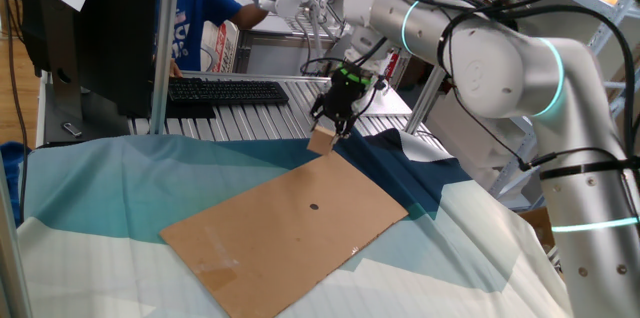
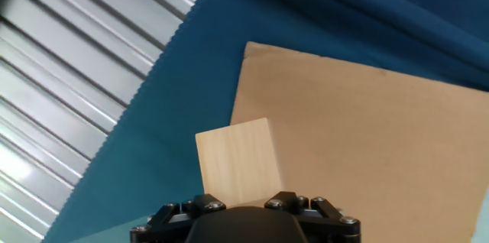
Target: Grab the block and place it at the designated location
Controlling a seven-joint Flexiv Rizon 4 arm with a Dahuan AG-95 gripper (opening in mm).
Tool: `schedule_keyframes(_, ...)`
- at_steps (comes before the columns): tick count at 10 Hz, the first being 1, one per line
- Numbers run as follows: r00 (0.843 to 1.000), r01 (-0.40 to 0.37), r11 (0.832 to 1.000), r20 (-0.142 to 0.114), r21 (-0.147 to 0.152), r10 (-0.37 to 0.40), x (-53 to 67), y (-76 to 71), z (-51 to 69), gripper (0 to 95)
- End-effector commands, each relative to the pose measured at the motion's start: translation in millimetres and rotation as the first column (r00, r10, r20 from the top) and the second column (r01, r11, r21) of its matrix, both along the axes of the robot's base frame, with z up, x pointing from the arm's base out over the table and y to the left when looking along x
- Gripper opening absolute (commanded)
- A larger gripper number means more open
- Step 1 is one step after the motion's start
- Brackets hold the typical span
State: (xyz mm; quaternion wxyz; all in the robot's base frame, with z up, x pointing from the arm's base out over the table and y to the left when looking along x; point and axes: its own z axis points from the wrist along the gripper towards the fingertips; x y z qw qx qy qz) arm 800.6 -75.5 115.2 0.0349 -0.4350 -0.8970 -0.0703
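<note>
Up close, the cardboard sheet [image 1: 285,228] lies flat on the blue cloth [image 1: 100,188]. Its small dark dot [image 1: 313,206] may be the goal spot. Farther back, the gripper [image 1: 328,130] is squeezed tight on the wooden block [image 1: 321,142], right over the sheet's far corner. So the dot lies nearer the camera than the block.

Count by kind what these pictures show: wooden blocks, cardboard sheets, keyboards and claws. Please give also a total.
wooden block: 1
cardboard sheet: 1
keyboard: 1
claw: 1
Total: 4
</note>
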Motion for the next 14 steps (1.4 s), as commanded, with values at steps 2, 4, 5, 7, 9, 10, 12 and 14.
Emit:
schedule_keyframes(2, 0.999, -0.028, 1.000, 0.015, -0.001, 0.028, -4.2, -0.2, -1.2, 0.0)
schedule_keyframes(4, 0.999, -0.040, 0.999, 0.012, -0.001, 0.040, -4.2, -0.4, 1.2, 0.0)
schedule_keyframes(5, 0.999, -0.044, 0.999, 0.009, -0.001, 0.044, -4.2, -0.4, 1.8, 0.0)
schedule_keyframes(7, 0.999, -0.040, 0.999, 0.007, -0.001, 0.040, -4.2, -0.2, 2.2, 0.0)
schedule_keyframes(9, 0.999, -0.040, 0.999, 0.007, 0.000, 0.040, -4.2, -0.2, 2.2, 0.0)
schedule_keyframes(10, 0.999, -0.045, 0.999, 0.007, -0.002, 0.045, -4.2, -0.2, 2.4, 0.0)
schedule_keyframes(12, 0.999, -0.053, 0.999, 0.010, -0.003, 0.053, -4.3, -0.6, 2.5, 0.0)
schedule_keyframes(14, 0.999, -0.053, 0.999, 0.009, -0.003, 0.053, -4.3, -0.9, 2.9, 0.0)
